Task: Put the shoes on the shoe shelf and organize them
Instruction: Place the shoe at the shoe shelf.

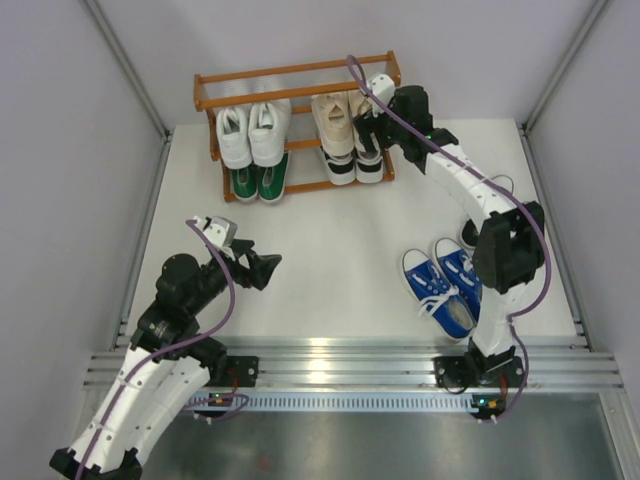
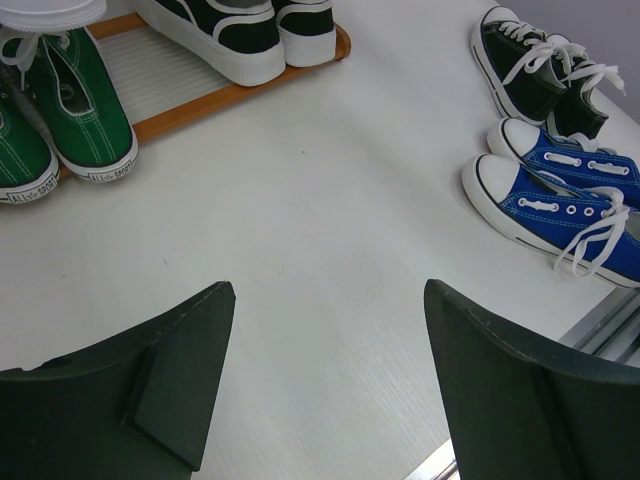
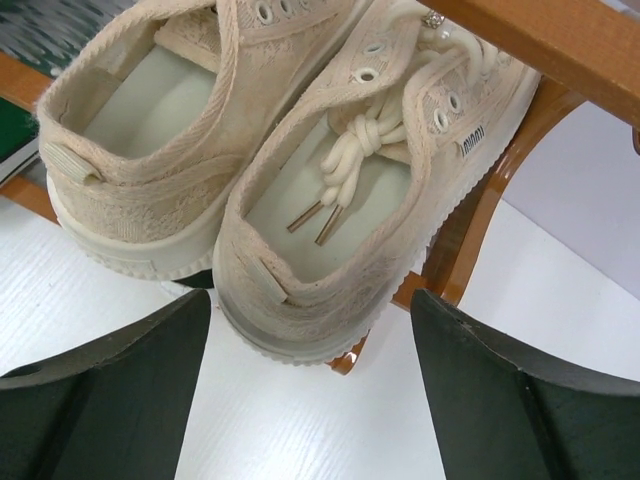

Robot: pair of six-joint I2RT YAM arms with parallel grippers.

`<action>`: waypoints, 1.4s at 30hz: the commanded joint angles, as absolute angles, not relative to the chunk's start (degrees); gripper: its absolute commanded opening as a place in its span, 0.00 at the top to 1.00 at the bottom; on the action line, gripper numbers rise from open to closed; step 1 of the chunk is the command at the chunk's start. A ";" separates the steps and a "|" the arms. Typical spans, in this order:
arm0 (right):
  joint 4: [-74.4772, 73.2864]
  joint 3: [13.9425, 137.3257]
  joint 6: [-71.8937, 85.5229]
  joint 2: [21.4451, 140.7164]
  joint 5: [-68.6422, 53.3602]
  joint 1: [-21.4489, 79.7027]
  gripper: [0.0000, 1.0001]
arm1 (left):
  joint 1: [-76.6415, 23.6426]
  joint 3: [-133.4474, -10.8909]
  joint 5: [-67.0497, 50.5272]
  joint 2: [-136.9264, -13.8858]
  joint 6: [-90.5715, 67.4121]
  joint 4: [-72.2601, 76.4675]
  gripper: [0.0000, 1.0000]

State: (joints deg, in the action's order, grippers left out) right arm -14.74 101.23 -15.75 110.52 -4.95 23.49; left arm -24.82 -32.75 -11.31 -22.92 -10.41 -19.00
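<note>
The shoe shelf [image 1: 300,72] stands at the back. It holds white shoes [image 1: 250,132] above green shoes [image 1: 258,183] on the left, and beige shoes [image 1: 335,116] above black-and-white shoes [image 1: 352,166] on the right. Blue shoes [image 1: 443,285] lie on the table at the right, with black canvas shoes [image 2: 540,62] behind them. My right gripper [image 1: 372,122] is open just behind the heel of the right beige shoe [image 3: 340,190], not touching it. My left gripper [image 1: 262,268] is open and empty over bare table at the left.
Grey walls with metal posts close in the table on the left, back and right. A metal rail [image 1: 340,360] runs along the near edge by the arm bases. The right arm [image 1: 480,200] reaches over the black canvas shoes.
</note>
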 commanded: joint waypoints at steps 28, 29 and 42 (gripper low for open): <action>-16.79 117.77 -1.14 119.79 -12.30 23.91 0.75 | -24.61 -32.61 -11.43 -23.20 -9.49 -18.11 0.18; -16.96 118.12 -1.06 119.88 -12.30 23.91 0.75 | -24.52 -32.61 -11.51 -23.20 -9.49 -18.11 0.18; -16.97 112.60 -7.99 115.23 -9.40 23.03 0.38 | -24.61 -32.69 -11.51 -23.20 -9.40 -18.11 0.18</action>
State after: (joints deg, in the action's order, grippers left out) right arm -18.57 113.95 -5.48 119.11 -8.71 22.81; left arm -24.82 -32.73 -11.29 -23.03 -10.33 -19.03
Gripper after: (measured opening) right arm 0.597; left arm 0.816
